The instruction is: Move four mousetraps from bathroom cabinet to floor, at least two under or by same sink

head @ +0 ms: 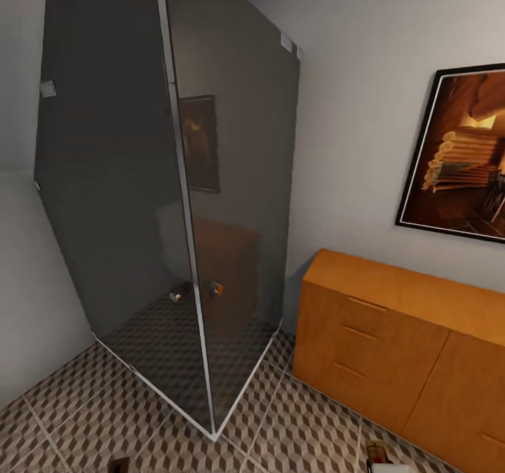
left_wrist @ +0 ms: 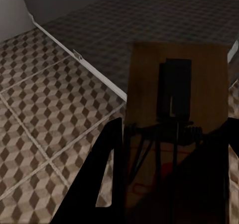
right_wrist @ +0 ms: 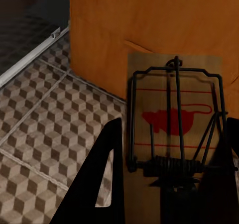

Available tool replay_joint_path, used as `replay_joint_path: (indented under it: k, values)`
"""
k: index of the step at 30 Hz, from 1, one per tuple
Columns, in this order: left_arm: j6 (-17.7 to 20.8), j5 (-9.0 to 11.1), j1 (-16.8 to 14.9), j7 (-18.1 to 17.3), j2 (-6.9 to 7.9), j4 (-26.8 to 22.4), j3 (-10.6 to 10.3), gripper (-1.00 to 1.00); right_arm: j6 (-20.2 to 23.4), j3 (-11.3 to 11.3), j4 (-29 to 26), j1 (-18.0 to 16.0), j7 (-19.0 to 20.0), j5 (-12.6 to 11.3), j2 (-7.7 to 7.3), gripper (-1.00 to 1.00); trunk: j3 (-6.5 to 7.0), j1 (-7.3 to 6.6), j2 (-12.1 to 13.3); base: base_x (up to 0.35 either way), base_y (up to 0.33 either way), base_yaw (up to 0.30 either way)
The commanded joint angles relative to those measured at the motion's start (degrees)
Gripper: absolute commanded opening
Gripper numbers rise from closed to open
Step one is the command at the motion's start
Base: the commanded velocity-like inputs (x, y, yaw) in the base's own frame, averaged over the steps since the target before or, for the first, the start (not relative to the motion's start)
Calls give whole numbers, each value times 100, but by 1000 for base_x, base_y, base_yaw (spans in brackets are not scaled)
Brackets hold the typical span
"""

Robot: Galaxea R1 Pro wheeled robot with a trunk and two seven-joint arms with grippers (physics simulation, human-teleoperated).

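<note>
1. The left pincer [left_wrist: 172,184] is closed on a mousetrap [left_wrist: 177,99], one dark finger [left_wrist: 99,179] along each long side of the board, which fills the gap between them.
2. That trap's long axis runs straight out along the fingers, its dark catch plate toward the far end and its spring coil close to the pincer.
3. The right pincer [right_wrist: 172,184] grips a second trap [right_wrist: 172,114] the same way, board upright between the fingers [right_wrist: 99,179], wire bar toward the far end, red mouse print facing the camera.
4. Past the left trap lies patterned bathroom floor [left_wrist: 45,114] and the pale sill [left_wrist: 79,57] of the shower.
5. Past the right trap stands the orange-brown cabinet [right_wrist: 149,20], its corner meeting the floor [right_wrist: 45,134] near the shower sill.
6. From the head, the dark glass shower [head: 175,179] stands left and the cabinet [head: 393,340] right against the wall, under a framed picture [head: 463,151]; open tiled floor [head: 294,431] lies between them.
</note>
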Motion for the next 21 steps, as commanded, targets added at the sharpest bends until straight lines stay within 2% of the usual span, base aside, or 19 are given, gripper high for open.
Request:
replay_joint_path:
  k: [1,21]
  values:
    - [-24,8,-9,-33,6,25,47,-100,-20,51,15,-3,0,-32,3,-100,-2,2,-5,0,0,300]
    - [-32,22,-9,-19,25,19,47,-100,-20,42,15,-3,19,-44,-2,-100,-2,2,-5,0,0,300]
